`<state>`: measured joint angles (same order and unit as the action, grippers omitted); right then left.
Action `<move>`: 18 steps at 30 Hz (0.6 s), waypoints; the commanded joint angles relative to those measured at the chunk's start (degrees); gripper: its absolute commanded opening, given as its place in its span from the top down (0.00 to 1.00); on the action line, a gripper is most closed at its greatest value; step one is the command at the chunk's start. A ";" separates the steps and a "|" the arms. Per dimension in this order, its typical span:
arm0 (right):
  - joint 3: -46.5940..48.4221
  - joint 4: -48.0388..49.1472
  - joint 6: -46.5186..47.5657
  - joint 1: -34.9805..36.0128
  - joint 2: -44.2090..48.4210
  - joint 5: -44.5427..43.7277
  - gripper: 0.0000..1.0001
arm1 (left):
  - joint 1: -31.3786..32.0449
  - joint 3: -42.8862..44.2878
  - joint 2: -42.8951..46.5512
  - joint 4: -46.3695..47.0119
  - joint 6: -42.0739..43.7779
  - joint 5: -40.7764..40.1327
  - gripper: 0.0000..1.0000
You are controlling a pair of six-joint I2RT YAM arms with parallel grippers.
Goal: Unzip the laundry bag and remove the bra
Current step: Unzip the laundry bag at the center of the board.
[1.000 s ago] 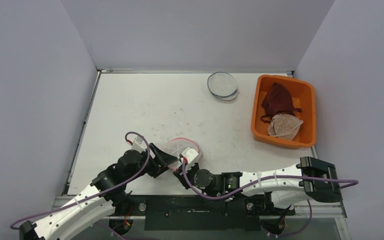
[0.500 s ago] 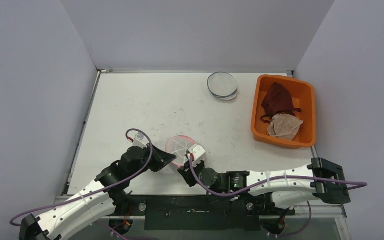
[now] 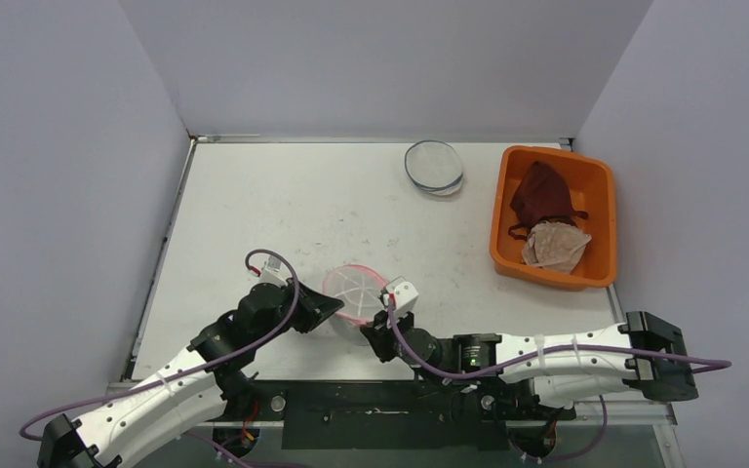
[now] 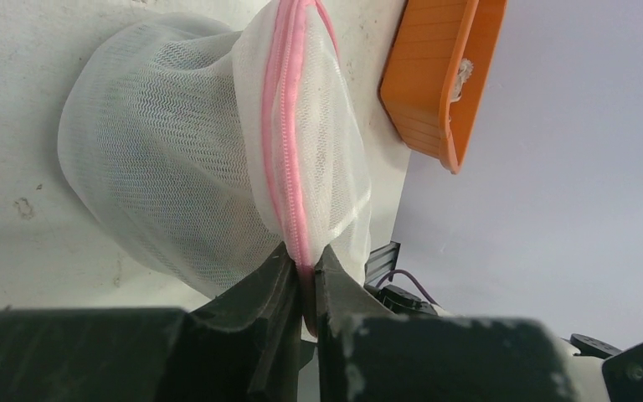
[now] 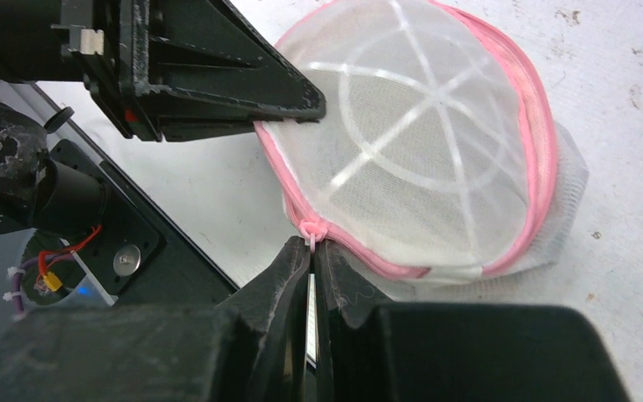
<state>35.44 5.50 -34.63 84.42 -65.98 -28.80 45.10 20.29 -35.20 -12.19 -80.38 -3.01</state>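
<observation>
The laundry bag [image 3: 354, 291] is a white mesh dome with a pink zipper, lying near the table's front edge. My left gripper [image 4: 304, 254] is shut on the bag's pink zipper seam [image 4: 289, 126] at its left end; its black fingers [image 5: 243, 100] also show in the right wrist view. My right gripper [image 5: 312, 244] is shut on the small pink zipper pull [image 5: 311, 229] at the bag's near edge. In the top view the left gripper [image 3: 335, 308] and right gripper [image 3: 371, 330] meet at the bag from either side. The bra is hidden; the mesh shows nothing clear inside.
An orange bin [image 3: 600, 210] at the right holds a maroon garment [image 3: 541, 195] and a beige one [image 3: 556, 246]. A flat round blue-rimmed mesh bag [image 3: 434, 166] lies at the back. Grey walls close in left, back and right. The black mount rail [image 3: 380, 405] runs along the front.
My left gripper has closed on the bag's zipper seam. The right arm, still holding the pull, has shifted to the right, and the bag is still near the front edge.
</observation>
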 commanded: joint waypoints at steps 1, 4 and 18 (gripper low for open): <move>-1.98 -2.13 -2.15 0.06 4.03 -4.06 0.95 | -1.26 1.59 0.30 -0.50 1.28 -4.49 1.00; -3.05 -2.86 -2.82 -0.02 5.37 -4.97 0.95 | -1.24 1.68 0.30 -0.56 1.32 -4.42 1.00; -5.16 -3.91 -4.66 -0.55 6.60 -6.81 0.95 | -1.24 0.34 -0.36 1.28 1.71 -2.95 1.00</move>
<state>31.07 2.13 -38.11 84.33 -61.06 -32.32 44.60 20.29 -35.24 -12.19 -80.31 -4.05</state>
